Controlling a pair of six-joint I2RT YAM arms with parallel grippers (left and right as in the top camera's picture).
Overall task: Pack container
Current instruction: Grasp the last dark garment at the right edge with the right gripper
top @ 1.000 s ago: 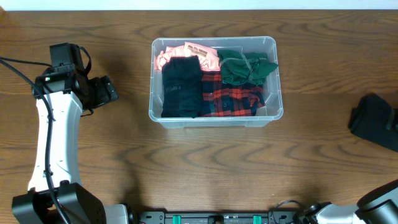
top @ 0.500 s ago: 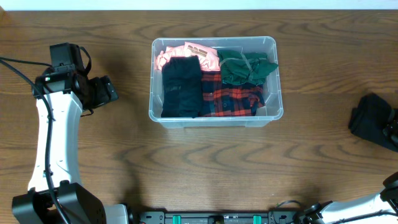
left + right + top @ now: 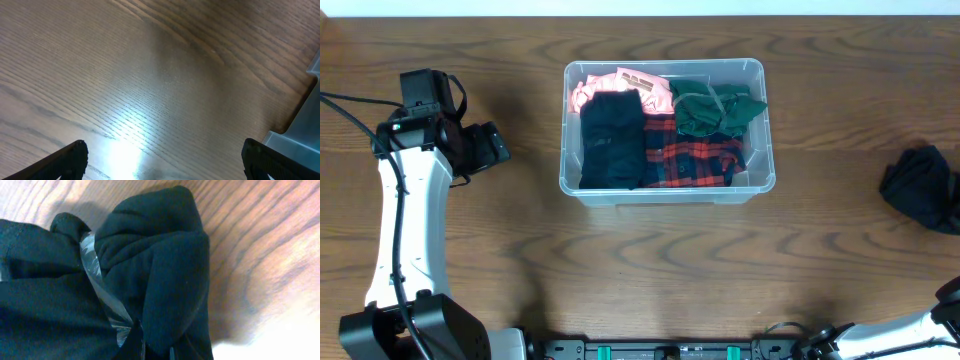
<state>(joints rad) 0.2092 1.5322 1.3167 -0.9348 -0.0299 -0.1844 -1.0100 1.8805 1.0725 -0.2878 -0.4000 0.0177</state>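
The clear container point(image 3: 761, 182) stands at the table's middle back, holding folded clothes: a black piece point(image 3: 610, 140), a red plaid one point(image 3: 695, 160), a green one point(image 3: 715, 108) and a pink one point(image 3: 620, 85). A loose black garment point(image 3: 922, 188) lies bunched at the far right edge. In the right wrist view that black garment point(image 3: 155, 265) fills the left and middle of the frame, and my right gripper point(image 3: 150, 347) is shut on a fold of it. My left gripper point(image 3: 485, 148) hangs open left of the container, with bare wood between its fingers point(image 3: 70, 160). The container's corner point(image 3: 300, 142) shows beside it.
Bare wooden tabletop point(image 3: 650, 270) surrounds the container. The white left arm point(image 3: 405, 230) runs along the left side. A strip of clear plastic point(image 3: 100, 290) shows among the black garment's folds.
The right gripper has closed on the black garment, which is now more bunched up. The left arm and the container have not moved.
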